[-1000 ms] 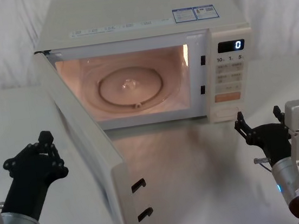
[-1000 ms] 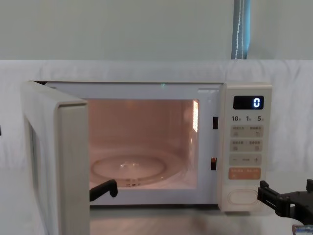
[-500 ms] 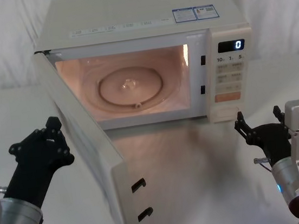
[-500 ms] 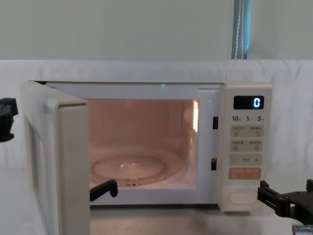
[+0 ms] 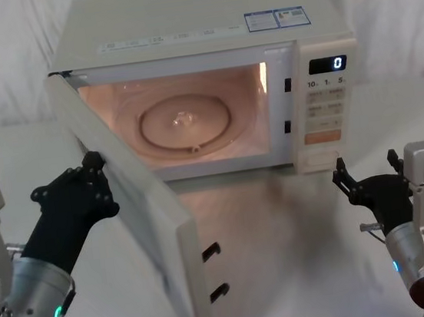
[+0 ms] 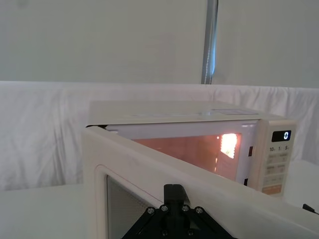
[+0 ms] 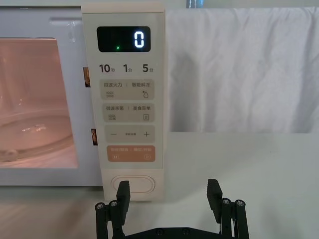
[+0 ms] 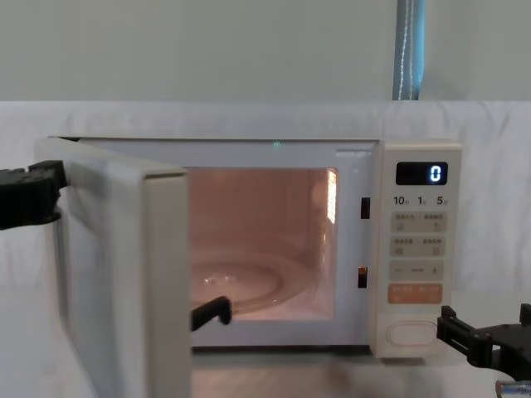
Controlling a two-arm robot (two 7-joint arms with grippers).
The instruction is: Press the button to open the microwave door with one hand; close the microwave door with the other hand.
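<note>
Looking at the far middle of the table, you see the microwave [image 5: 204, 28] with its cavity lit and its display reading 0. You have the microwave door [image 5: 137, 214] hinged at the left and swung out toward the near side, partway open. Your left gripper [image 5: 93, 167] touches the door's outer face at the left, but you cannot tell how its fingers stand. Your right gripper [image 7: 168, 195] hovers released, fingers spread, just in front of the button [image 7: 132, 183] at the bottom of the right-hand control panel, not touching it.
</note>
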